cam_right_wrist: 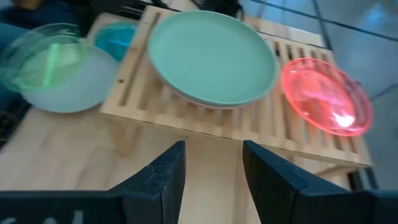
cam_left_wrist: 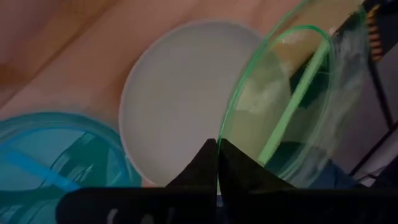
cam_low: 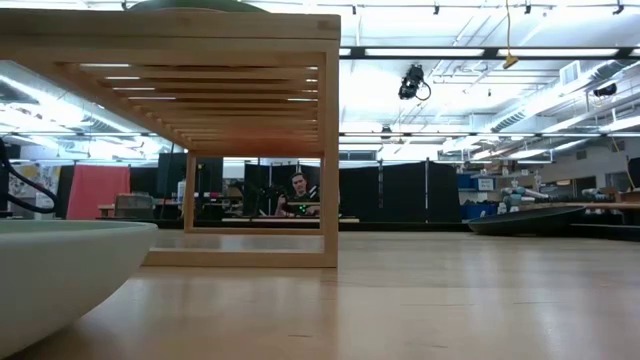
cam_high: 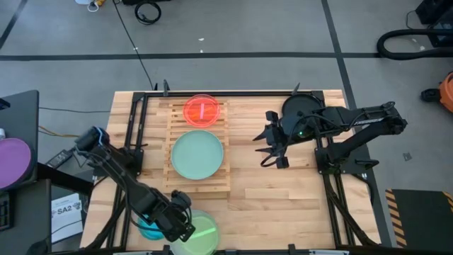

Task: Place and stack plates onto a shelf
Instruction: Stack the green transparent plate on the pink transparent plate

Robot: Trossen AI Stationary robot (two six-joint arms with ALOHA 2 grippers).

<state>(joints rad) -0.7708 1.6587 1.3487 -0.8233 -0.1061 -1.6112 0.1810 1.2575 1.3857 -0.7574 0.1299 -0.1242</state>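
A translucent green plate [cam_left_wrist: 292, 93] is held over a larger whitish plate [cam_left_wrist: 174, 93] at the table's near edge, with a translucent blue plate [cam_left_wrist: 56, 149] beside them. My left gripper [cam_left_wrist: 217, 146] is shut on the green plate. The light-wood slatted shelf [cam_high: 199, 180] stands mid-table. It carries a pale mint-green plate [cam_high: 197, 154] and, toward the far edge, a red plate [cam_high: 202, 110]. My right gripper [cam_right_wrist: 211, 149] is open. It hovers to the right of the shelf [cam_right_wrist: 186, 109] and touches nothing. My left gripper pinches the green plate's rim [cam_left_wrist: 225, 134] between its two shut fingertips. The fingers come in from the table's left side, slanting downward. The rest of the plate reaches away from the fingers, over the whitish plate. The green plate is lifted clear.
A dark round plate [cam_high: 303, 110] sits at the far right of the table, behind my right arm. A purple disc [cam_high: 14, 161] lies off the table to the left. Bare planks [cam_high: 283, 198] stretch to the right of the shelf. A person [cam_low: 297, 195] sits in the room beyond.
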